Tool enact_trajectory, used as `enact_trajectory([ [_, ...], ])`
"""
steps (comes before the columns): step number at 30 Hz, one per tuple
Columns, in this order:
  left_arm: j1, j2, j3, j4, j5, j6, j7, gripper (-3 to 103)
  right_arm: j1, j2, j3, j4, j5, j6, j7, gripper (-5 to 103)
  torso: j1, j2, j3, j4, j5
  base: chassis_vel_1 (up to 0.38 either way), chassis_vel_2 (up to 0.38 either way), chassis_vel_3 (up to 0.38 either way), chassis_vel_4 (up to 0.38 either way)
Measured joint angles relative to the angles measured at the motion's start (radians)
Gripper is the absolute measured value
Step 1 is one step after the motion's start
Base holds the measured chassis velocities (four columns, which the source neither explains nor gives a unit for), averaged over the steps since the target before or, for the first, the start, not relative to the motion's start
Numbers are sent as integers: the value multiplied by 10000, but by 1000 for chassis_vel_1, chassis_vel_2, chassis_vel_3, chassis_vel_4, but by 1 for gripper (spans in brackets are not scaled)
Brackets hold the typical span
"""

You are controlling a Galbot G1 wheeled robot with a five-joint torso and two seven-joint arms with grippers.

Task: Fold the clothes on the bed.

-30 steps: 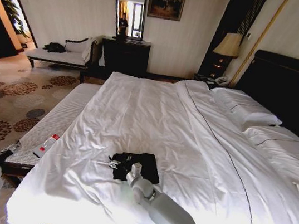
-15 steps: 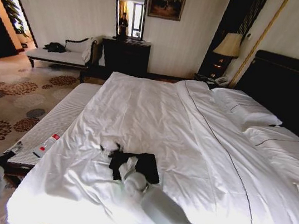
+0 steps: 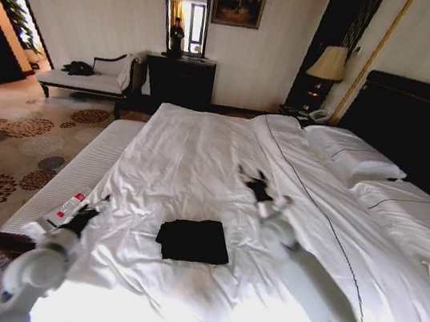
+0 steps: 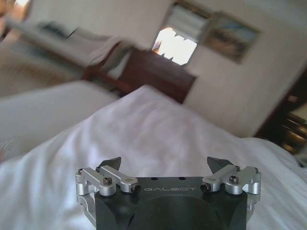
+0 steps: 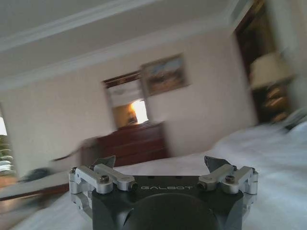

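Note:
The clothes, a black T-shirt (image 3: 193, 240), lie folded into a small flat rectangle on the near part of the bed (image 3: 199, 159), with nothing touching them. My left gripper (image 3: 91, 212) hovers at the bed's left edge, left of the shirt. In the left wrist view this gripper (image 4: 164, 165) is open over white sheet. My right gripper (image 3: 254, 181) is raised over the middle of the bed, beyond and to the right of the shirt. The right wrist view shows it (image 5: 160, 163) open and empty, pointing toward the far wall.
A white-cushioned bench (image 3: 75, 176) runs along the bed's left side, with a small white and red object (image 3: 67, 208) on it. Pillows (image 3: 353, 159) and the dark headboard (image 3: 422, 127) are at the right. A dark dresser (image 3: 180, 80) and a lamp (image 3: 329, 65) stand by the far wall.
My right arm has lifted off the shirt and swung up and to the right over the bed. My left arm has risen from the floor side to the bed's left edge. The shirt stays folded.

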Motion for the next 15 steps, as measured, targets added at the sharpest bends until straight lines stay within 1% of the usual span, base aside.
enact_trajectory([
  [1,-4,8,76,-215,401,39,-26,100,-454,-77,429,223,-164,6,-16,100,0,0,-1,0,-3,0,0,0,0],
  [2,-4,8,76,-215,401,39,-26,100,-454,-77,429,223,-164,6,-16,100,0,0,-1,0,-3,0,0,0,0],
  [3,79,16,113,-551,1362,41,-19,100,-1397,-156,1134,661,-474,58,-37,100,-1,0,-1,-4,-3,0,0,0,0],
  [4,342,-10,46,-769,2685,-199,100,100,-2539,-111,1862,1225,-973,156,-57,100,-1,0,0,0,6,0,0,0,0],
  [5,603,-52,-31,-824,3582,-486,224,100,-3375,49,2439,1706,-1499,230,-78,100,0,1,-1,3,4,0,0,0,0],
  [6,603,-52,-31,-824,3582,-486,224,100,-3375,49,2439,1706,-1499,230,-78,100,0,1,-1,3,4,0,0,0,0],
  [7,961,-134,-66,-847,4401,-837,361,100,-4362,362,3070,2312,-2164,260,-111,100,-1,1,-1,8,-3,0,0,0,0],
  [8,1313,-197,-40,-889,4757,-1055,426,100,-5181,698,3524,2797,-2699,282,-172,100,-1,2,-2,6,-11,0,0,0,0],
  [9,1694,-267,33,-987,4868,-1192,439,100,-5808,1018,3822,3135,-3106,304,-223,100,-1,1,-1,5,-12,0,0,0,0],
  [10,2092,-328,116,-1122,4858,-1286,442,100,-6591,1531,4127,3568,-3670,334,-306,100,-2,2,-1,5,-12,0,0,0,0],
  [11,2092,-328,116,-1122,4858,-1286,442,100,-6591,1531,4127,3568,-3670,334,-306,100,-2,2,-1,5,-12,0,0,0,0],
  [12,2529,-386,209,-1307,4786,-1383,443,100,-7364,2260,4356,4008,-4309,465,-411,100,-3,2,-2,5,-12,0,0,0,0],
  [13,2668,-399,234,-1374,4763,-1413,445,100,-7568,2502,4407,4124,-4513,521,-447,100,-3,2,-3,4,-11,0,0,0,0],
  [14,3211,-383,315,-1631,4676,-1494,543,100,-8240,3511,4552,4541,-5250,698,-606,100,-6,3,-3,1,-5,0,0,0,0],
  [15,3211,-383,315,-1631,4676,-1494,543,100,-8240,3511,4552,4541,-5250,698,-606,100,-6,3,-3,1,-5,0,0,0,0],
])
